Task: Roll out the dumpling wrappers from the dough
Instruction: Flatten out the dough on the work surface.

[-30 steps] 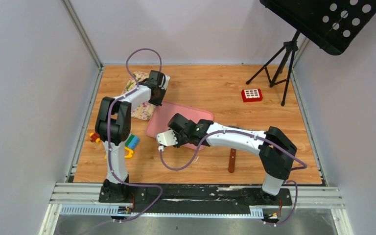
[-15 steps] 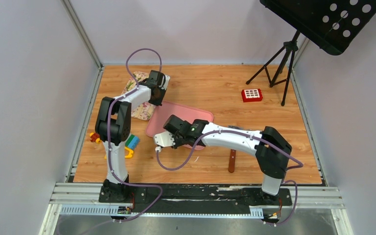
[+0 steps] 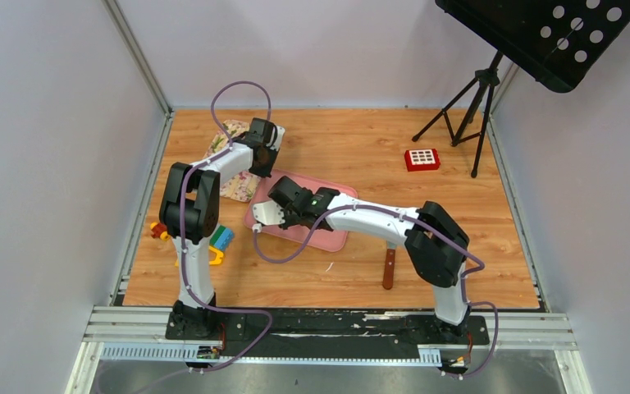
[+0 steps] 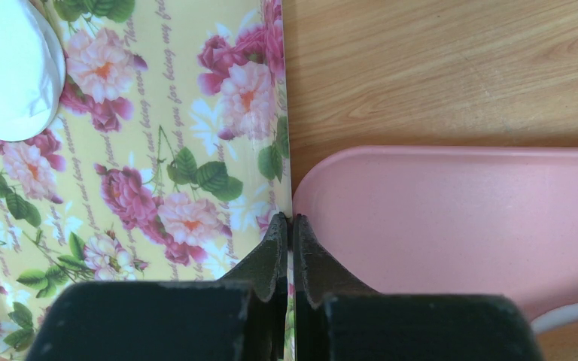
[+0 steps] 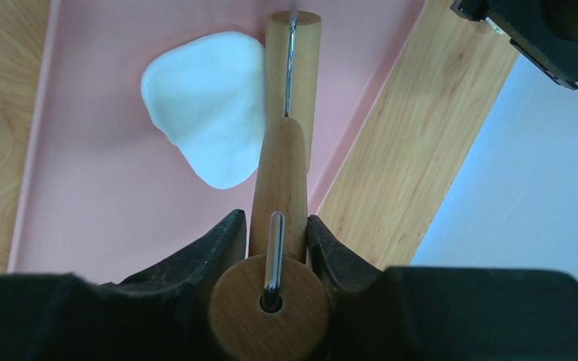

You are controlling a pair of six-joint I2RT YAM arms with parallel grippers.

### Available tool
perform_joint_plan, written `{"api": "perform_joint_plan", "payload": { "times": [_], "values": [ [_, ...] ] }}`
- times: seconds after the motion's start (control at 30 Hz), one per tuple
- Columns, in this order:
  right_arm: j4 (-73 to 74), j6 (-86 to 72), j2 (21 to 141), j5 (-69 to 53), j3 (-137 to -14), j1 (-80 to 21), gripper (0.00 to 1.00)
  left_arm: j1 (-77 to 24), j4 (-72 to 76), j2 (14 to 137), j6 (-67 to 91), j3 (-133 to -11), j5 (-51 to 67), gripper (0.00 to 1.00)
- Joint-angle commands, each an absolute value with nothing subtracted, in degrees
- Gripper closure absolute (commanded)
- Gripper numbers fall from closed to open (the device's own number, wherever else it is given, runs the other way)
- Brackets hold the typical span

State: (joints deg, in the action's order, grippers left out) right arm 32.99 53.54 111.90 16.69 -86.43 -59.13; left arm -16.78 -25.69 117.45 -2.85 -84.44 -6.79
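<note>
The right gripper [image 5: 275, 222] is closed on the handle of a wooden rolling pin [image 5: 282, 173]. The pin points straight out from the jaws, from 6 o'clock to 12 o'clock.

The dough [image 5: 207, 105] lies at about 11 o'clock from these jaws. It is a flat white lump, a bit like a triangle, and its right side touches the pin. So I think the pin has to go toward 9 o'clock to get on top of it. The right arm is much nearer to the dough than the left arm.

The dough sits in the pink tray [image 5: 105, 203]. I see nothing else in the tray here.

The left gripper [image 4: 288, 226] is shut tight, right at the edge of a flowery plate [image 4: 158, 150], just beside the tray. I cannot tell if it pinches that edge. One of the dumpling wrappers [image 4: 11, 68], round and white, lies on that plate at 10 o'clock from the left jaws.
</note>
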Motion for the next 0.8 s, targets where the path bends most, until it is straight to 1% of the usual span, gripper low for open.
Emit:
{"api": "perform_joint_plan", "payload": {
  "times": [0.0, 0.17, 0.33, 0.67, 0.77],
  "values": [
    [47.0, 51.5, 116.6, 6.0, -80.9, -58.9, 1.00, -16.7, -28.4, 118.7, -2.7, -82.2, -6.5, 1.00],
    [50.1, 52.2, 112.1, 4.0, -75.6, -60.7, 1.00, -16.7, -28.3, 118.7, -2.6, -82.4, -6.7, 1.00],
    [52.3, 51.9, 110.2, 2.6, -72.2, -61.6, 1.00, -16.7, -28.3, 118.7, -2.6, -82.3, -6.8, 1.00],
    [57.2, 51.1, 109.1, 0.9, -69.9, -64.2, 1.00, -16.7, -28.3, 118.7, -2.7, -82.3, -7.0, 1.00],
    [58.5, 50.8, 108.3, -1.5, -70.0, -64.9, 1.00, -16.7, -28.3, 118.7, -2.7, -82.3, -7.0, 1.00]
  ]
}}
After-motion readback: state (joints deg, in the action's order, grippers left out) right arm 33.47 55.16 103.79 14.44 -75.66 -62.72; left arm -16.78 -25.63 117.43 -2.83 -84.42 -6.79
